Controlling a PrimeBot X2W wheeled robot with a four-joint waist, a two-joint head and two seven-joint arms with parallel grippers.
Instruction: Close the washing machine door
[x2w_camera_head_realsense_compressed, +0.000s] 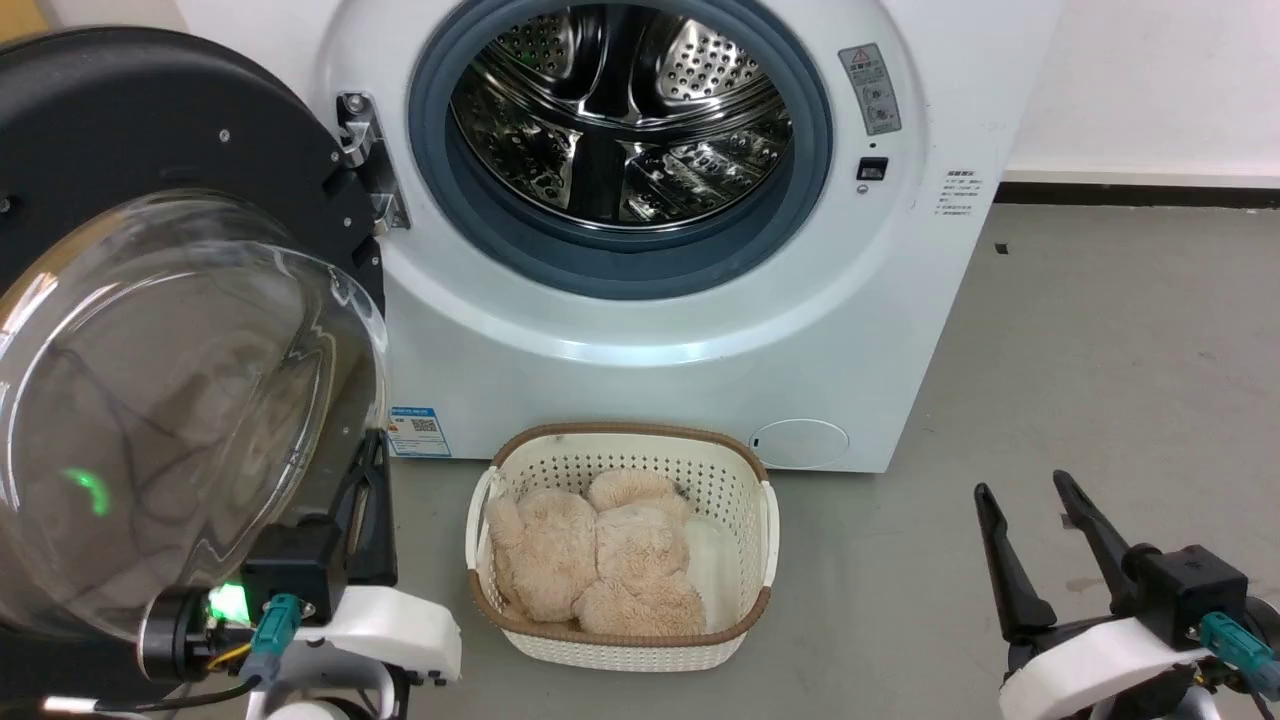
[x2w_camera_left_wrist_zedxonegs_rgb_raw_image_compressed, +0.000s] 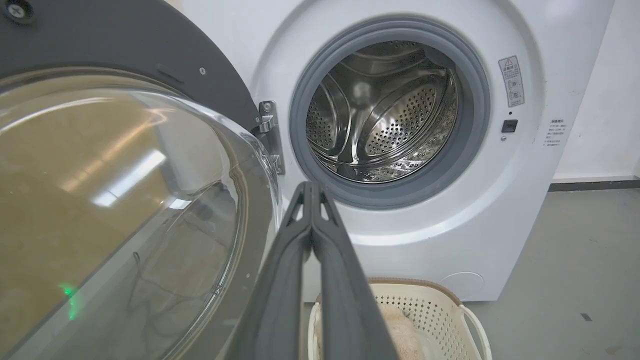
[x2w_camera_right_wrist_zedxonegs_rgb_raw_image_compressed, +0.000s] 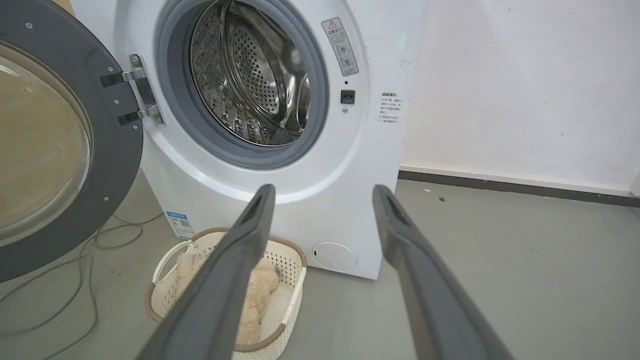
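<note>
The white washing machine (x2w_camera_head_realsense_compressed: 660, 350) stands ahead with its round opening and steel drum (x2w_camera_head_realsense_compressed: 620, 110) uncovered. Its door (x2w_camera_head_realsense_compressed: 150, 120), a black disc with a clear glass bowl (x2w_camera_head_realsense_compressed: 180, 400), is swung wide open to the left on its metal hinge (x2w_camera_head_realsense_compressed: 365, 160). My left gripper (x2w_camera_head_realsense_compressed: 372, 450) sits low beside the bowl's right edge, partly in front of the glass. In the left wrist view this gripper (x2w_camera_left_wrist_zedxonegs_rgb_raw_image_compressed: 311, 187) is shut with nothing in it, the door (x2w_camera_left_wrist_zedxonegs_rgb_raw_image_compressed: 125, 50) to its left and the washing machine (x2w_camera_left_wrist_zedxonegs_rgb_raw_image_compressed: 425, 240) beyond. My right gripper (x2w_camera_head_realsense_compressed: 1022, 485) stands open at lower right, apart from the machine.
A cream perforated basket (x2w_camera_head_realsense_compressed: 625, 432) holding a beige plush toy (x2w_camera_head_realsense_compressed: 610, 560) stands on the grey floor just before the machine. In the right wrist view, cables (x2w_camera_right_wrist_zedxonegs_rgb_raw_image_compressed: 100, 240) lie on the floor under the door (x2w_camera_right_wrist_zedxonegs_rgb_raw_image_compressed: 115, 150). Bare floor (x2w_camera_head_realsense_compressed: 1100, 350) stretches to the right, up to a white wall.
</note>
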